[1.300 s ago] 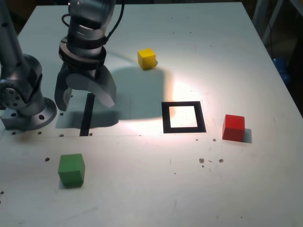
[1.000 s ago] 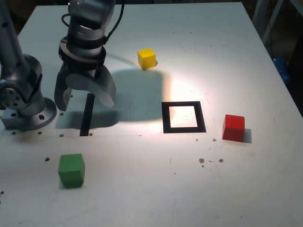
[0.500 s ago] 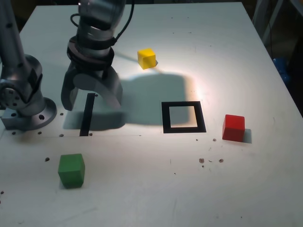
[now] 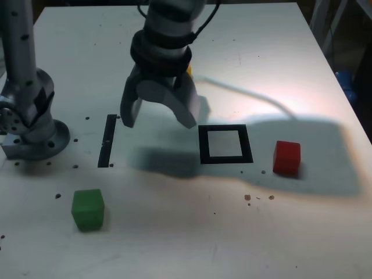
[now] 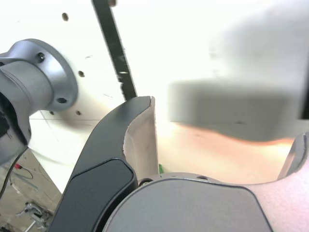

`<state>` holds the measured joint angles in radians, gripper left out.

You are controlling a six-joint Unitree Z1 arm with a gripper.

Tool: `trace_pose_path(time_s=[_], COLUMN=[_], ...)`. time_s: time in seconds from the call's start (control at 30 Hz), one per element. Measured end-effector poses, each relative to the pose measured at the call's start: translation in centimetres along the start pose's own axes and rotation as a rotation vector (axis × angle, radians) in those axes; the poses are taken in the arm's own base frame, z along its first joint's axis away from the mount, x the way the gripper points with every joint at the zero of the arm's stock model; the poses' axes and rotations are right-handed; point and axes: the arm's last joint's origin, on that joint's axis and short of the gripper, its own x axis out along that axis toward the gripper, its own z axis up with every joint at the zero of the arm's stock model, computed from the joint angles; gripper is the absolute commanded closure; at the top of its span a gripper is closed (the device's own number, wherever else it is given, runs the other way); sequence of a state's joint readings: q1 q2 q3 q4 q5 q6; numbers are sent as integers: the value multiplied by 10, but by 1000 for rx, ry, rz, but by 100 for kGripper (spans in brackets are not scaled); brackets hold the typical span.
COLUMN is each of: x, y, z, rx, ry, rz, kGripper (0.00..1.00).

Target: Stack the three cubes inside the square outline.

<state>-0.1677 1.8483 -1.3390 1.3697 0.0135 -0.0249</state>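
So the jaws [image 4: 158, 119] are hanging wide with nothing in them, the red cube [image 4: 286, 157] is sitting right of the square outline [image 4: 226, 144] in the exterior view, and the green cube [image 4: 88, 210]'s sitting lower left.

Grey metal arm [image 4: 168, 35] with black bands, dark cables [image 4: 208, 21], a bolted round base [image 4: 43, 139] and a curved grey pincer [image 4: 158, 116].

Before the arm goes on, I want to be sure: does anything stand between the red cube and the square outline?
Nothing visible does. In the exterior view, only table surface with small dark marks lies between the red cube and the square outline.
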Motion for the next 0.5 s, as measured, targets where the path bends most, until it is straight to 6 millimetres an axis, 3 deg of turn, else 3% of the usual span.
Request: trace_pose_path(time_s=[0.23,0.5], x=[-27,-40], y=[-1,-1], z=[35,69], rx=[33,63], ry=[-30,-45], rz=[1,2], kGripper=[1,1])
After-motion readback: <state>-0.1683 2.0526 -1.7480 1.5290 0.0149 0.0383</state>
